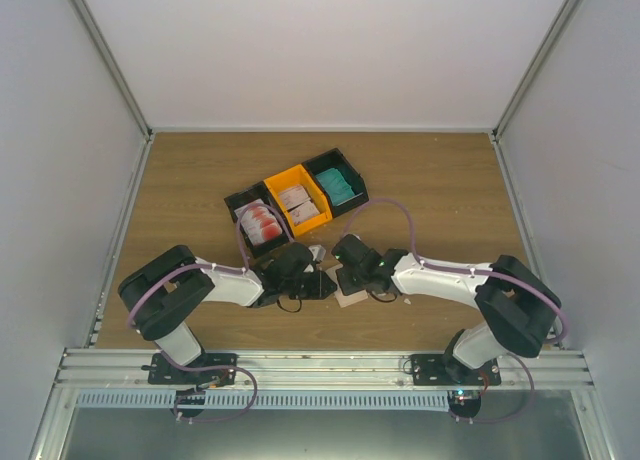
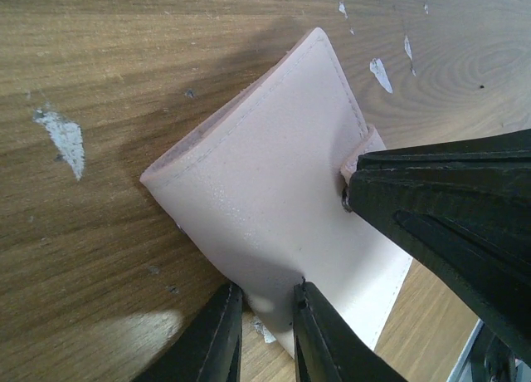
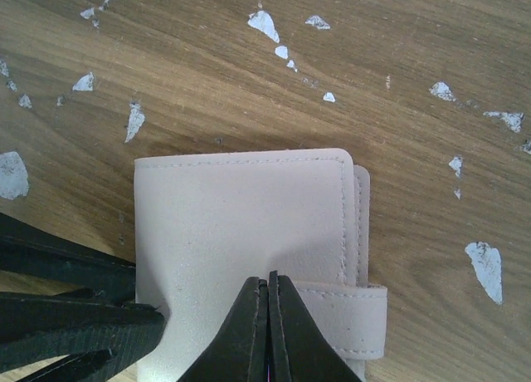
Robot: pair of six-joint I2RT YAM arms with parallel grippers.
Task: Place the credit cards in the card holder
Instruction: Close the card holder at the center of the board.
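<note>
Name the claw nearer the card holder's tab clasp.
Right. The right claw sits at the tab clasp; the left claw is at the opposite edge of the card holder.

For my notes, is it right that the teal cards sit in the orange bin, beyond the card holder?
Not quite: the top external view shows the teal cards in the black bin beside the orange bin, beyond the card holder.
</note>
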